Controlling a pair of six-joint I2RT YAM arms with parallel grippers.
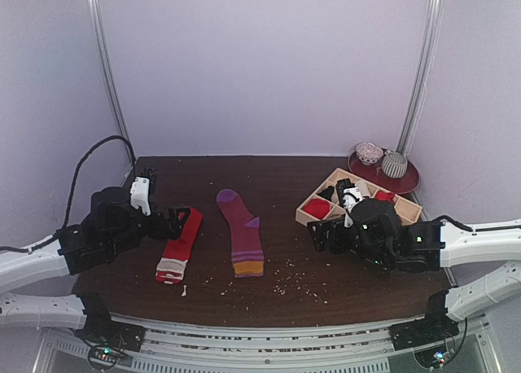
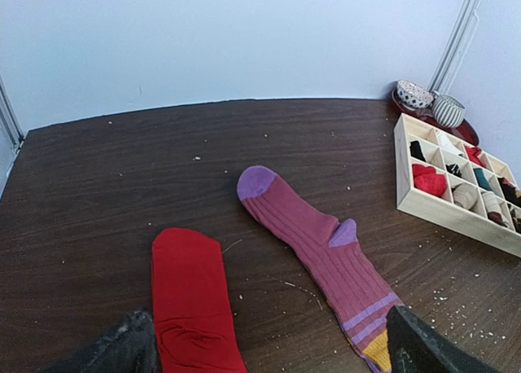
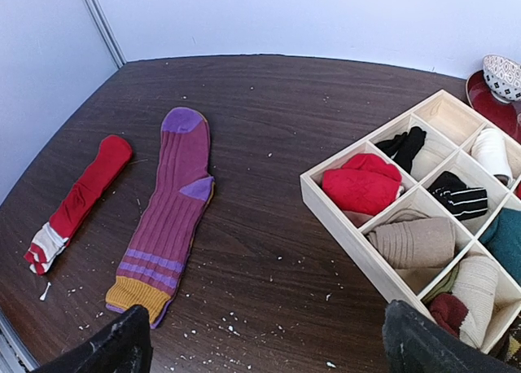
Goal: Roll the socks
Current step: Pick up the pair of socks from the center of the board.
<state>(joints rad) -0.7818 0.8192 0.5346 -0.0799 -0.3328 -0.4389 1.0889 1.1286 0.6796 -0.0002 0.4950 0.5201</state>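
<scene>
The magenta sock [image 1: 242, 231] lies flat mid-table, purple toe far, orange cuff near; it also shows in the left wrist view [image 2: 326, 251] and the right wrist view [image 3: 167, 218]. The red sock [image 1: 181, 244] with a white-grey striped cuff lies flat to its left, also in the left wrist view [image 2: 191, 304] and the right wrist view [image 3: 77, 200]. My left gripper [image 1: 181, 218] is open and empty above the red sock's toe end. My right gripper [image 1: 319, 233] is open and empty over bare table between the magenta sock and the wooden box.
A wooden compartment box [image 1: 312, 212] holding several rolled socks stands at the right, also in the right wrist view [image 3: 358, 247]. A red plate [image 1: 407, 180] with two grey-white patterned round items sits at the back right. White crumbs [image 1: 293, 285] lie near the front edge.
</scene>
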